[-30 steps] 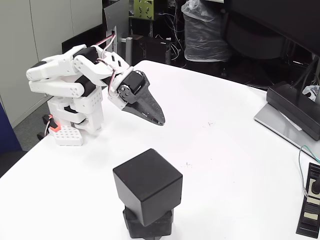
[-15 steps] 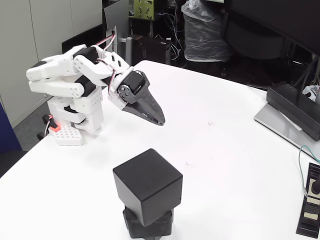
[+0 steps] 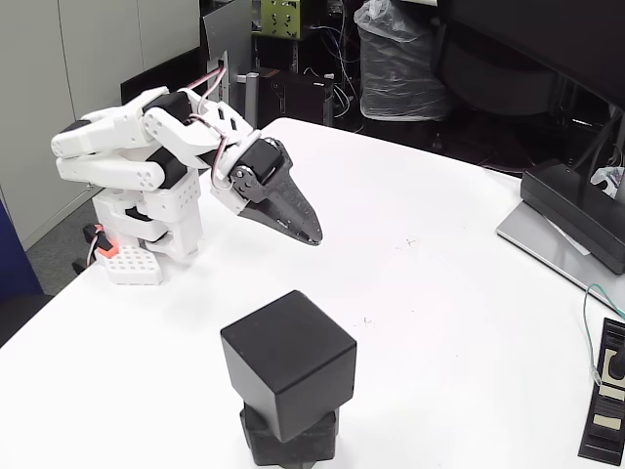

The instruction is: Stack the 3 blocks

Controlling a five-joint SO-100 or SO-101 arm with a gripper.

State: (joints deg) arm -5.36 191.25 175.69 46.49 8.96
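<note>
Fixed view gives me no change from the frames a second and half a second back; my arm (image 3: 146,166) sits folded in the same pose at the far left of the white table (image 3: 439,274), and nothing on the table has shifted; the gripper (image 3: 311,234) has its dark fingers pressed together to a point, holding nothing, tip hanging just above the tabletop; the stack of blocks (image 3: 288,386) stands well apart from that tip, nearer the camera and slightly to the left of it; the top block (image 3: 286,362) sits turned a little against the block beneath (image 3: 293,435), whose lower part runs off the bottom edge, so I cannot tell from here how many lie under it; far to the right of the gripper, at the table's edge, lies a flat black device (image 3: 607,396) with a pale label, its writing too small for me to read; behind it rests a grey laptop (image 3: 552,239) under a black stand (image 3: 576,210).
</note>
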